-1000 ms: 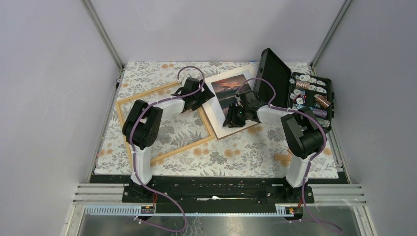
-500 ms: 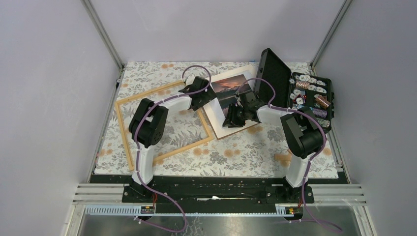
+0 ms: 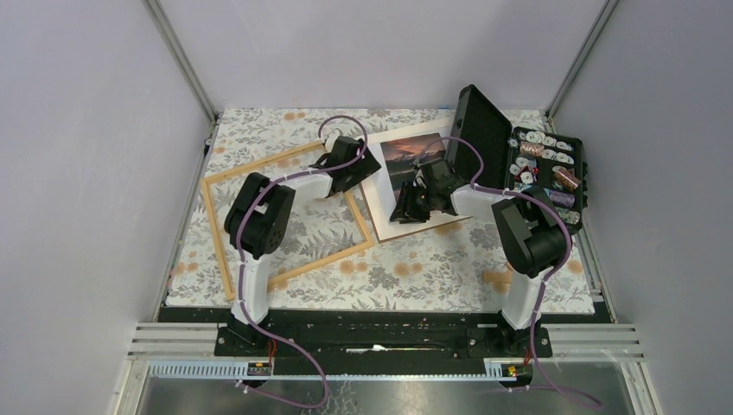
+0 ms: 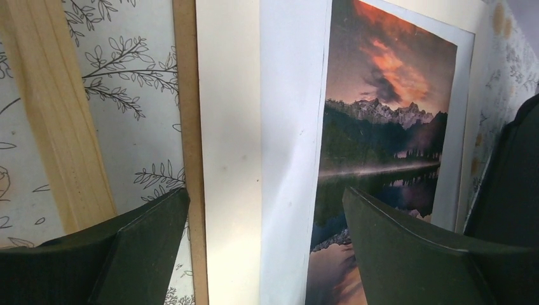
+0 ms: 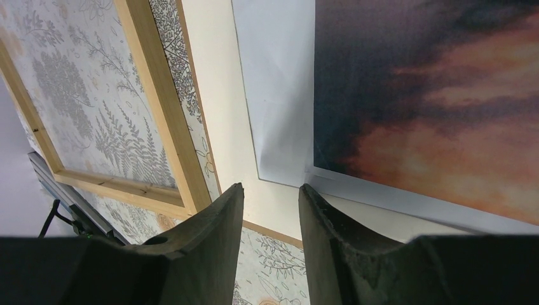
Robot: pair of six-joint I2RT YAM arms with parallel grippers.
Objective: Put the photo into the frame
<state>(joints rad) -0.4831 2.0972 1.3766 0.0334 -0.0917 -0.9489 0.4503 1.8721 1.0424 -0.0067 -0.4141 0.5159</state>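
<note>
At frame (image 4: 60, 140) 3 o'clock rail: photo (image 4: 381, 127) pickup; left end effector (image 4: 265, 197) released wide, right end effector (image 5: 271, 190) parted, empty. Next: pinch photo edge.

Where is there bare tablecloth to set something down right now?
Free: the near strip of tablecloth between the mat and the near edge, and the far-left corner behind the frame. Crowded: the frame's right rail beside the mat, where the left gripper and right gripper both sit; the black case fills the right edge.
</note>
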